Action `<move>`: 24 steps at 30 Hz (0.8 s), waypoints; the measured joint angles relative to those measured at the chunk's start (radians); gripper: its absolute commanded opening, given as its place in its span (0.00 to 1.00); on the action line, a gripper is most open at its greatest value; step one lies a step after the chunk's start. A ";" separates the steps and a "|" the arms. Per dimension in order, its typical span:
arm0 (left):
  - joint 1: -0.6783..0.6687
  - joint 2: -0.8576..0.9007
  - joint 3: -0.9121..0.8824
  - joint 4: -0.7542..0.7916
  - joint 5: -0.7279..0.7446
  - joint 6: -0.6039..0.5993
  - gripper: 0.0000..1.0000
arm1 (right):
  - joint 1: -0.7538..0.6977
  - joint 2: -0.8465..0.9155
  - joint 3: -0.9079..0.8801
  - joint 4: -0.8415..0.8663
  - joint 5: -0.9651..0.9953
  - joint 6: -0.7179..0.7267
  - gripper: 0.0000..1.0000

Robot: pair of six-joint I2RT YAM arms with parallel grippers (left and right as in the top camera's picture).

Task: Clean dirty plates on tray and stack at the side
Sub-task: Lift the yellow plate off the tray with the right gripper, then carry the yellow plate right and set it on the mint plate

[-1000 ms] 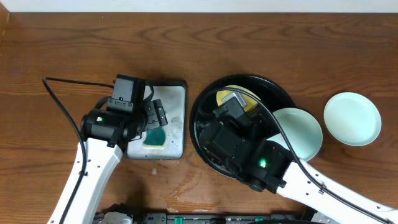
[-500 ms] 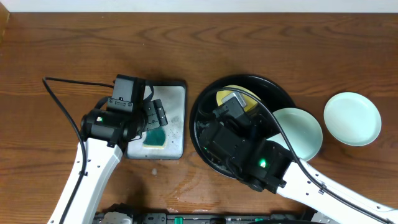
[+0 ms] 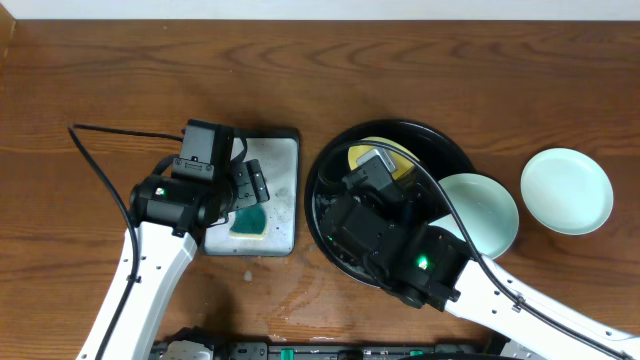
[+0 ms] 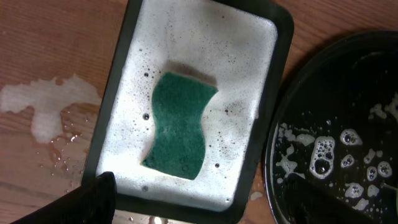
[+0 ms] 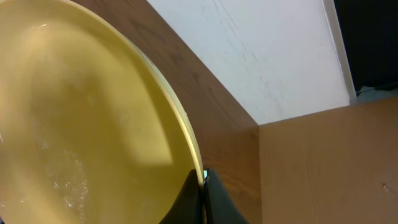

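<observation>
yellow plate point(image 5: 74, 112) rim pinched in right tool point(image 5: 202, 186), left tool point(image 3: 246, 196) spread wide above sponge point(image 4: 180, 127)

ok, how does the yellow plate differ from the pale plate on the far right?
Colour: the yellow plate is yellow, the pale plate mint-white. Place: the yellow plate is over the black tray; the pale plate lies on the bare table, off the tray. State: the right gripper is shut on the yellow plate's rim; nothing touches the pale plate. Both are small, round and shallow.
</observation>
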 measured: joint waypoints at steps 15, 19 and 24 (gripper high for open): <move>0.000 0.000 0.000 0.000 0.000 0.000 0.86 | -0.031 0.000 0.000 -0.002 -0.077 0.029 0.01; 0.000 0.000 0.000 -0.001 0.000 0.000 0.86 | -0.220 0.000 0.000 0.022 -0.338 0.078 0.01; 0.000 0.000 0.000 0.000 0.001 0.000 0.86 | -0.604 0.001 0.020 0.039 -0.863 0.090 0.01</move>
